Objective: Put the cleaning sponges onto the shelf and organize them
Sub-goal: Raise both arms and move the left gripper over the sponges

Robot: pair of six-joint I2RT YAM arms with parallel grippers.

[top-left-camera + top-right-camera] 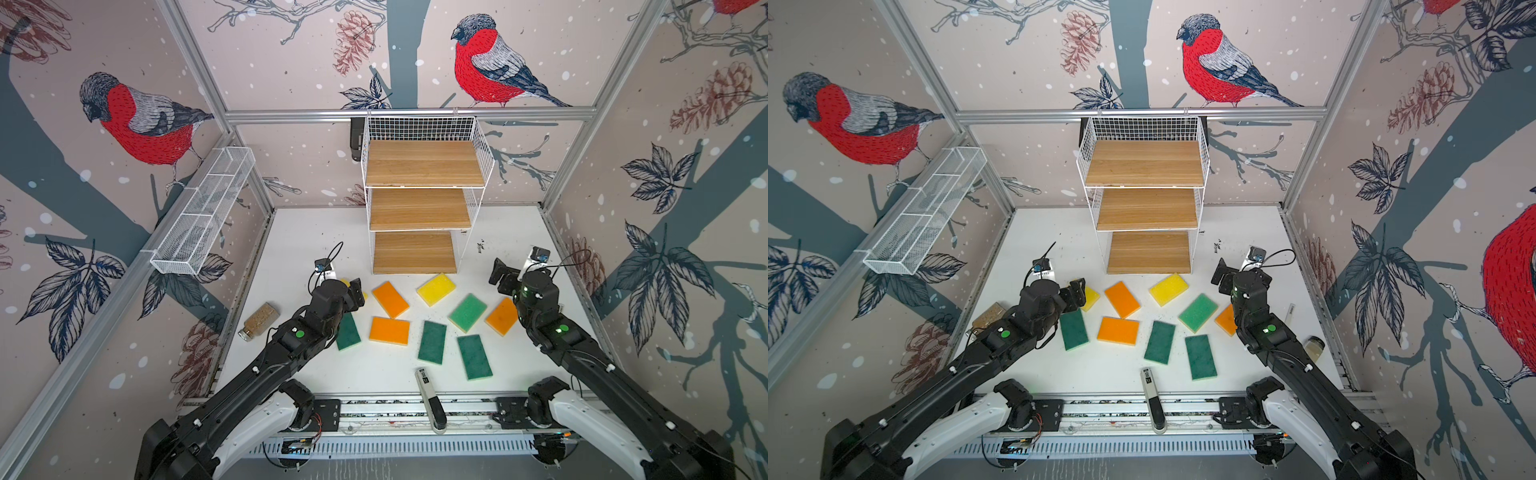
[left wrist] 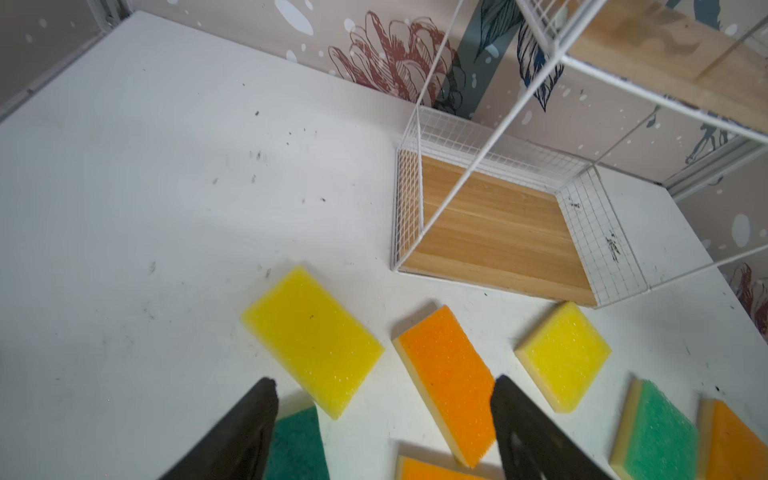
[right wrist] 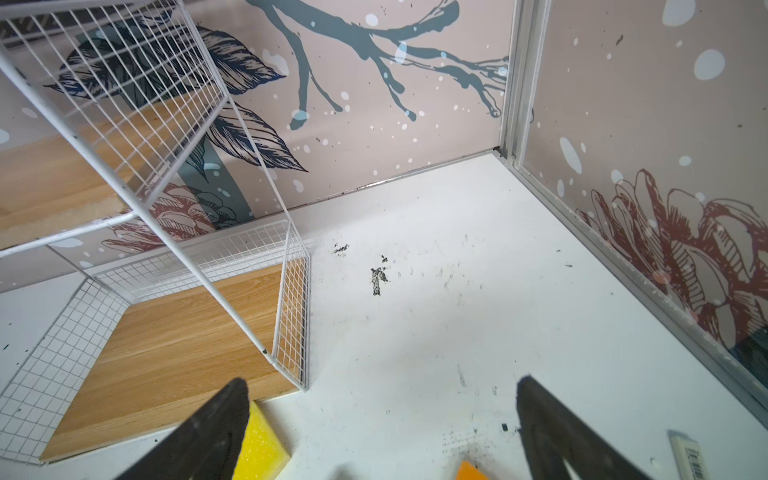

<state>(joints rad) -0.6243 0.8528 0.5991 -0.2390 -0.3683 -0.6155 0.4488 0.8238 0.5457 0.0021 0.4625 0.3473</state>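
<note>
Left wrist view: left gripper (image 2: 384, 381), jaws spread wide with nothing between them, poised above the white table (image 2: 166, 208) over the gap between a yellow sponge (image 2: 311, 338) and an orange sponge (image 2: 449, 382); both flat, long axes slanted and roughly parallel. In both top views: left arm stretched forward from the near rail, wrist bent down over the left end of the sponge spread; right arm likewise extended at the right end. Right gripper (image 3: 382, 382), jaws wide apart, empty, near the right front corner of the lowest board. Cleaning sponges (image 1: 389, 330), nine, all flat on the table just in front of the shelf (image 1: 419, 208), none on its boards: three orange, two yellow, four green-topped. Long axes mixed: one orange crosswise, three green roughly toward the shelf, the rest diagonal. Shelf against the far wall, three wood boards stepped, open front facing the arms.
</note>
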